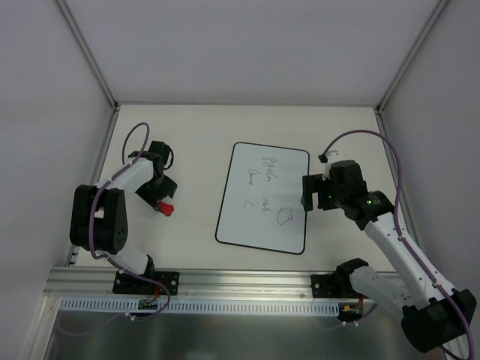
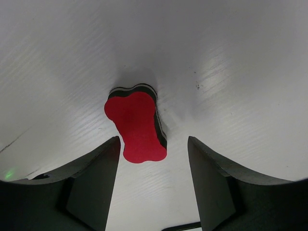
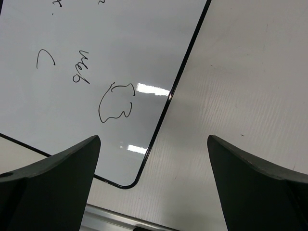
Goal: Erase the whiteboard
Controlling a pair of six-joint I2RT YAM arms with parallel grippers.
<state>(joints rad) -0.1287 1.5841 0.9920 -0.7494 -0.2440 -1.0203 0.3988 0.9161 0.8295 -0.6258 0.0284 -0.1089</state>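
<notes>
- I see the whiteboard (image 1: 262, 199) lying flat at the centre of the top view, with dark scribbles on it.
- My left gripper (image 2: 153, 140), centre left in that view, is partly spread, with a jaw on each side of the red eraser (image 2: 137, 127) and a gap showing on both sides.
- My right gripper (image 3: 154, 139) stands wide, holding nothing, over the board's right edge.

The black-bordered whiteboard (image 1: 255, 217) lies flat, slightly skewed, bearing dark handwritten scribbles (image 3: 115, 102).
</notes>
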